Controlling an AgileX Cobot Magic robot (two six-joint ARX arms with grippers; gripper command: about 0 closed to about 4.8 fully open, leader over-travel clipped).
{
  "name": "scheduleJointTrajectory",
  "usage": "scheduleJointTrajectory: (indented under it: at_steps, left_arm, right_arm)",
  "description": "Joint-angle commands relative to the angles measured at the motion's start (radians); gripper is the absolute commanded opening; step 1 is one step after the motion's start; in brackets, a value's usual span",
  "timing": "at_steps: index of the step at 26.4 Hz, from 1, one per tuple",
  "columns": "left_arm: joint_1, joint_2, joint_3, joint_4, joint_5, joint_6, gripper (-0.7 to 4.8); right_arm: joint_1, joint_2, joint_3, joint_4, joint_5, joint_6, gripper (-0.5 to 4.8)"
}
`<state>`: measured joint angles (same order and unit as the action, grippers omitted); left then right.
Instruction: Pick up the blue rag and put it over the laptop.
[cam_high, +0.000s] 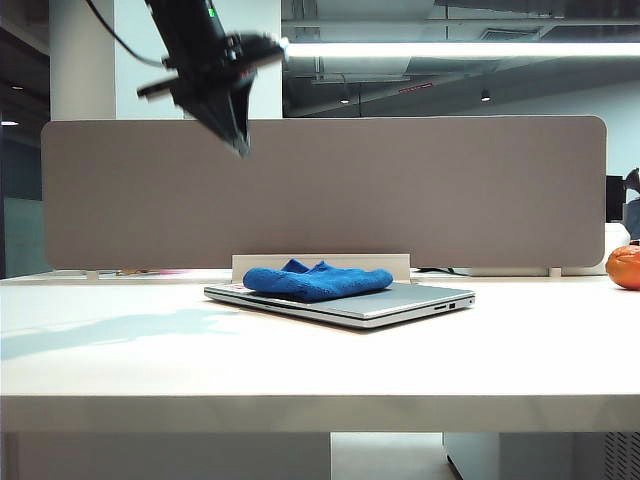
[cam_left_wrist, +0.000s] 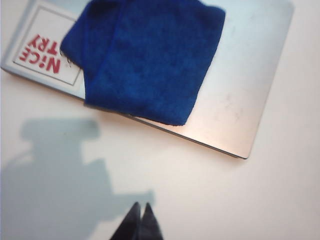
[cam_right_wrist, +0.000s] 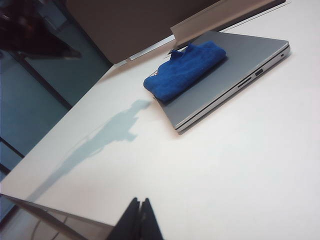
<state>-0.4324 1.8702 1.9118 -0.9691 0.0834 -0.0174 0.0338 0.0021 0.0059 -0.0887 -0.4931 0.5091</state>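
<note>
Judging progress: we see the rag (cam_high: 318, 280) lying on the laptop (cam_high: 400, 301); done.
Left gripper (cam_high: 236, 140): clenched, empty, raised.
Right gripper (cam_right_wrist: 139, 218): clenched, empty, away.

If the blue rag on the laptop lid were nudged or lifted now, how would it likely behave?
The blue rag lies folded in soft layers, so it would probably droop and unfold if lifted by one edge. Its nubby pile looks grippy, yet the laptop lid is smooth, so a sideways nudge might slide it. Both tools, left and right, are shut and clear of it.
</note>
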Motion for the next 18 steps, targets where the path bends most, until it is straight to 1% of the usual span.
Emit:
scheduleJointTrajectory:
  at_steps: [1, 4, 8, 10, 12, 16, 17, 18]
  left_arm:
    - [-0.004, -0.042, 0.002, 0.002, -0.021, 0.028, -0.06]
    - [-0.004, -0.089, -0.026, 0.025, -0.031, 0.044, -0.06]
    - [-0.004, -0.180, -0.148, 0.098, -0.051, 0.043, -0.06]
    - [-0.003, -0.266, -0.290, 0.177, -0.065, 0.040, -0.06]
    - [-0.003, -0.327, -0.392, 0.236, -0.065, 0.034, -0.06]
    - [-0.003, -0.475, -0.614, 0.353, -0.064, -0.009, -0.06]
    - [-0.003, -0.538, -0.698, 0.392, -0.063, -0.027, -0.06]
    - [-0.003, -0.578, -0.746, 0.414, -0.062, -0.035, -0.06]
  right_arm:
    - [0.001, -0.002, -0.005, 0.010, 0.005, -0.043, -0.05]
    - [0.001, -0.002, -0.005, 0.010, 0.005, -0.043, -0.05]
    - [0.001, -0.002, -0.005, 0.010, 0.005, -0.043, -0.05]
    - [0.001, -0.002, -0.005, 0.010, 0.005, -0.043, -0.05]
    - [0.001, -0.002, -0.005, 0.010, 0.005, -0.043, -0.05]
    - [0.001, -0.002, -0.005, 0.010, 0.002, -0.043, -0.05]
    - [0.001, -0.002, -0.005, 0.010, 0.002, -0.043, -0.05]
    - [0.001, -0.002, -0.005, 0.010, 0.002, -0.043, -0.05]
